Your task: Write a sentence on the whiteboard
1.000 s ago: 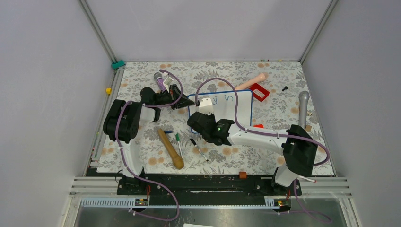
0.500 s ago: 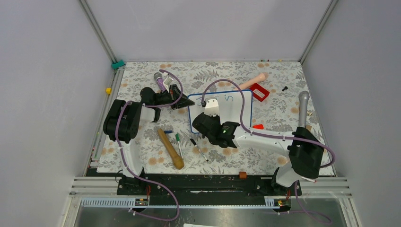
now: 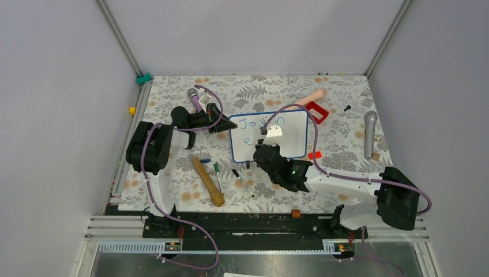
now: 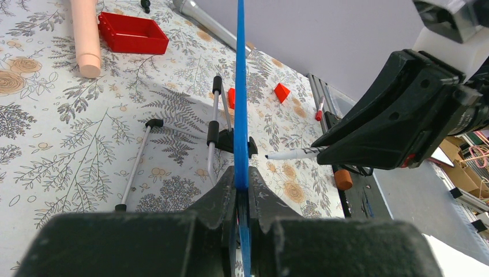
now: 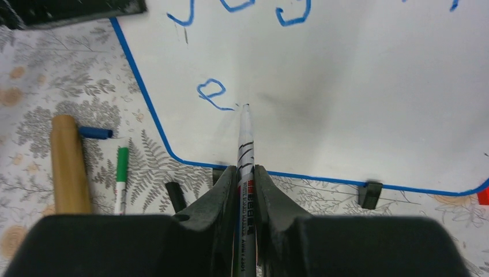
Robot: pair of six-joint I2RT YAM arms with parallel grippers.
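Marker (image 5: 244,138) clenched in right gripper (image 5: 245,179), tip apparently just off the whiteboard (image 5: 357,86) (second line of the sentence (image 3: 262,122), beside its first letter); left gripper (image 4: 241,193) clamps the board's left edge. I recommend light pressure, short strokes

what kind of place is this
Probably a robot lab cell: a left arm and right arm bolted to a metal rail, plain grey walls on a metal frame, and a floral table strewn with odd props like a microphone.
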